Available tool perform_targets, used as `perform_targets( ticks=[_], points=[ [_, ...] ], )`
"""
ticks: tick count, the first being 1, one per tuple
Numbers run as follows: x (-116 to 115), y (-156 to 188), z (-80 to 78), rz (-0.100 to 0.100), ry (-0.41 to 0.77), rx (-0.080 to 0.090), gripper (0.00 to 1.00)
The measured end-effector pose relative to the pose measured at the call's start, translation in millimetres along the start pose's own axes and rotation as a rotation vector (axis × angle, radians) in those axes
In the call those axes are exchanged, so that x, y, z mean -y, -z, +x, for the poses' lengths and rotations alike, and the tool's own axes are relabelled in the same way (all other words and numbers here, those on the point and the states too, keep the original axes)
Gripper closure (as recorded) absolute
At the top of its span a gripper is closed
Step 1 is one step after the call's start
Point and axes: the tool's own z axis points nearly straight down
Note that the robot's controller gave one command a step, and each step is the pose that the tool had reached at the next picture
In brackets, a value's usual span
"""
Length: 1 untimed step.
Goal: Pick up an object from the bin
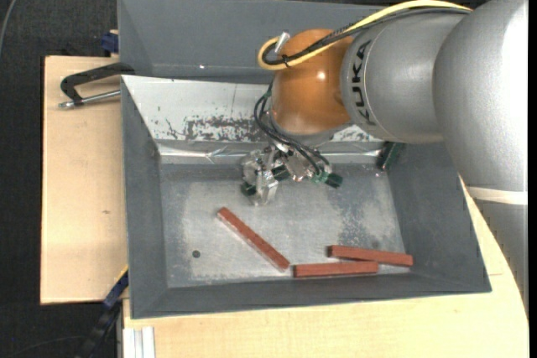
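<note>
Camera view, near to far: in grey bin (143,205), two red-brown bars (336,269) overlapping by the near wall, right side; third bar (252,239) slanted mid-floor, near end almost touching the left one. Just beyond it, gripper (262,180) low over bare floor near the back wall, opening impossible to tell. "KUKA" (357,90) on arm (419,71).

In the bin (141,205), the pincer (263,183) hangs at 11 o'clock of the floor. A slanted stick (252,239) lies at 7 o'clock of the floor. The second stick (336,269) and third stick (371,256) lie side by side at 5 o'clock, by the front wall.
</note>
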Motion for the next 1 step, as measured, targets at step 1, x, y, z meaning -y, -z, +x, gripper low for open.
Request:
perform_targets(
  ticks=[1],
  points=[
    [-14.5, 152.3, 12.3, 0.003, 0.04, 0.009, 1.0]
  ],
)
